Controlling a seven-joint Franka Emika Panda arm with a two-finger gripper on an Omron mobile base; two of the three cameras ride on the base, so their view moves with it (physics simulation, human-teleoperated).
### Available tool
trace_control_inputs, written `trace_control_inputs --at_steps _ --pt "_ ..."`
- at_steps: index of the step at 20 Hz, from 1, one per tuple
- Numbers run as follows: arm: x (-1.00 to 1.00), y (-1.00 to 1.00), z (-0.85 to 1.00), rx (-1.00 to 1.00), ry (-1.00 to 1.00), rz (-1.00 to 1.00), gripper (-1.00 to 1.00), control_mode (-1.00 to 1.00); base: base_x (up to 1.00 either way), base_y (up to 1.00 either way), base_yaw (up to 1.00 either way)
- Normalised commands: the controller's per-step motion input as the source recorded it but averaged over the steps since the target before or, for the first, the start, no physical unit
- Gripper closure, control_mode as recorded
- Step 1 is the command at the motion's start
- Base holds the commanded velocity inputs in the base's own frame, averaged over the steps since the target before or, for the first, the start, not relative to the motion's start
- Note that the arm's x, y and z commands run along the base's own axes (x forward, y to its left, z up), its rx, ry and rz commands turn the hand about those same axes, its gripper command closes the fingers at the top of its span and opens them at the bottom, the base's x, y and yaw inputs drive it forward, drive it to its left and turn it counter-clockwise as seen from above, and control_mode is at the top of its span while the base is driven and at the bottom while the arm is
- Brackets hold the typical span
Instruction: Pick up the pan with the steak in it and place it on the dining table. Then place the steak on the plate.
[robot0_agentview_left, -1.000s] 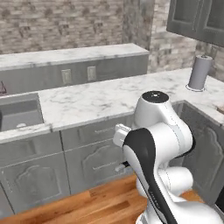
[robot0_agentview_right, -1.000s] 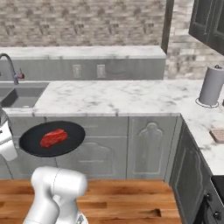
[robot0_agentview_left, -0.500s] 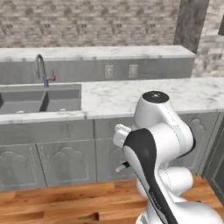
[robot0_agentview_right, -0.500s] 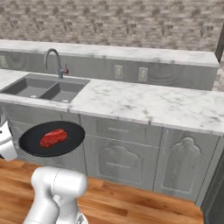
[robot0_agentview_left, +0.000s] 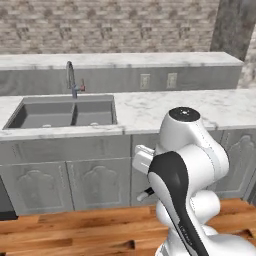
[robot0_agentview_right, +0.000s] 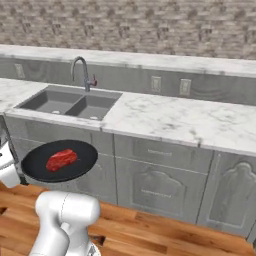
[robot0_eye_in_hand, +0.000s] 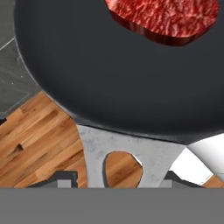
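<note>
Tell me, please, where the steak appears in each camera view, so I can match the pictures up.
Left base view: I can't find the steak there.
Right base view: the steak lies lower left, in the pan, in front of the cabinets.
Hand view: the steak is at the top edge, right of centre.
Shared landmark: the faucet behind the sink.

The pan is matte black with a pale grey handle; the steak is marbled bright red. The tabletop is white with grey veins, the floor warm striped wood.
</note>
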Motion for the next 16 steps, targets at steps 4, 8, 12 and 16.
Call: trace_control_inputs --at_steps 4,8,12,16 --pt "0.0 0.0 0.0 0.0 0.0 0.0 1.0 1.0 0.04 1.0 0.0" --pt "0.0 0.0 0.0 0.0 0.0 0.0 1.0 1.0 0.09 1.0 0.0" --pt "0.0 0.0 0.0 0.0 0.0 0.0 1.0 1.0 0.11 1.0 0.0" --pt "0.0 0.0 0.0 0.0 0.0 0.0 1.0 1.0 0.13 1.0 0.0"
